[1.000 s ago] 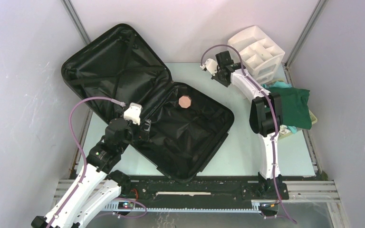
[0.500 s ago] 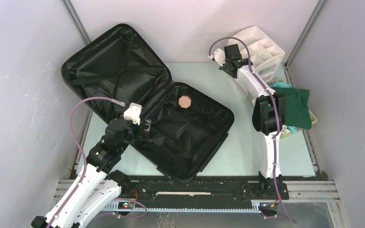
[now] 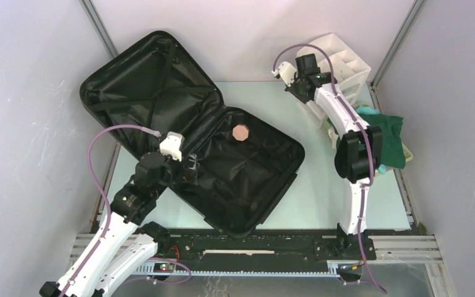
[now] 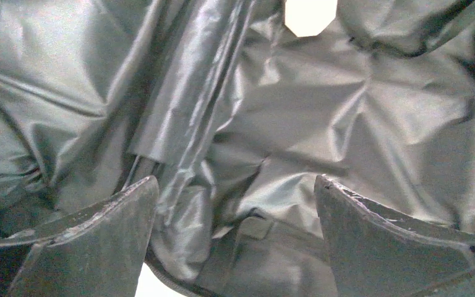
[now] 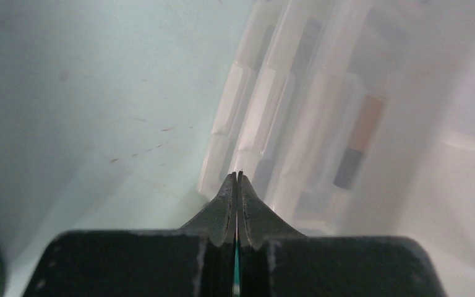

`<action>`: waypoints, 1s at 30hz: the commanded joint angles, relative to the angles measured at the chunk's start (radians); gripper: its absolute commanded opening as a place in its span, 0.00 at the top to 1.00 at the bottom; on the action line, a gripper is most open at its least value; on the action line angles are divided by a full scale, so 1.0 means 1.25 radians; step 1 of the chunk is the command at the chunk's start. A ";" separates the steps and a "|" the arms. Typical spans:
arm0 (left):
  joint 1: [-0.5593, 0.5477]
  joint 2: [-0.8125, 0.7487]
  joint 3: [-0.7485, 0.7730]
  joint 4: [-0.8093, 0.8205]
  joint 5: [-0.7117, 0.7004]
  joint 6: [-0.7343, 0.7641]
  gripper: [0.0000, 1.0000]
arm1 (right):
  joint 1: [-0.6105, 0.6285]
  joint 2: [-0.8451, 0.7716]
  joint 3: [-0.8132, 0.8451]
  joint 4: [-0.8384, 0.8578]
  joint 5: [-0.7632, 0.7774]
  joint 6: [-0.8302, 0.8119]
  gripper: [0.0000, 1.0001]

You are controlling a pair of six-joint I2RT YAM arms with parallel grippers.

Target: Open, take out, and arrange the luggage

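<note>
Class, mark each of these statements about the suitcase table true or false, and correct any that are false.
1. The luggage lies open with its black lining showing. True.
2. The left gripper is shut on a strap. False: its jaws stand open over the lining and hold nothing.
3. The right gripper is shut, close to the white drawer organizer. True.
4. The pinkish octagonal piece lies on the bare table outside the luggage. False: it lies on the lining inside the luggage.
5. The green cloth is on the right side of the table. True.
</note>
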 commanded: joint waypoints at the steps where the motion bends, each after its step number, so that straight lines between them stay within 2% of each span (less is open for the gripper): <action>1: 0.006 0.014 0.149 0.018 0.124 -0.193 0.00 | 0.023 -0.206 0.003 -0.067 -0.144 0.027 1.00; 2: 0.006 0.024 0.182 0.024 0.155 -0.242 0.00 | 0.026 -0.229 0.002 -0.086 -0.159 0.031 1.00; 3: 0.006 0.041 0.218 0.034 0.197 -0.290 0.00 | 0.028 -0.247 0.002 -0.097 -0.164 0.044 0.96; 6: 0.004 0.096 0.317 0.102 0.322 -0.405 0.00 | 0.012 -0.289 0.001 -0.125 -0.211 0.087 0.67; 8: 0.004 0.132 0.387 0.128 0.355 -0.450 0.00 | -0.011 -0.304 0.010 -0.144 -0.265 0.121 0.47; 10: 0.004 0.165 0.469 0.132 0.346 -0.481 0.00 | -0.034 -0.310 0.023 -0.170 -0.324 0.141 0.34; 12: 0.003 0.201 0.551 0.136 0.329 -0.527 0.00 | -0.052 -0.319 0.027 -0.189 -0.369 0.155 0.25; 16: -0.025 0.280 0.715 0.124 0.302 -0.626 0.00 | -0.084 -0.363 -0.014 -0.168 -0.460 0.194 0.15; 17: -0.039 0.296 0.745 0.115 0.286 -0.641 0.00 | -0.089 -0.377 -0.033 -0.156 -0.476 0.203 0.05; 18: -0.053 0.310 0.774 0.109 0.269 -0.651 0.00 | -0.094 -0.391 -0.053 -0.142 -0.489 0.212 0.01; 24: -0.117 0.382 0.910 0.071 0.200 -0.667 0.00 | -0.114 -0.465 -0.168 -0.049 -0.562 0.259 0.00; 30: -0.140 0.427 0.999 0.052 0.214 -0.655 0.00 | -0.148 -0.492 -0.204 -0.013 -0.659 0.283 0.00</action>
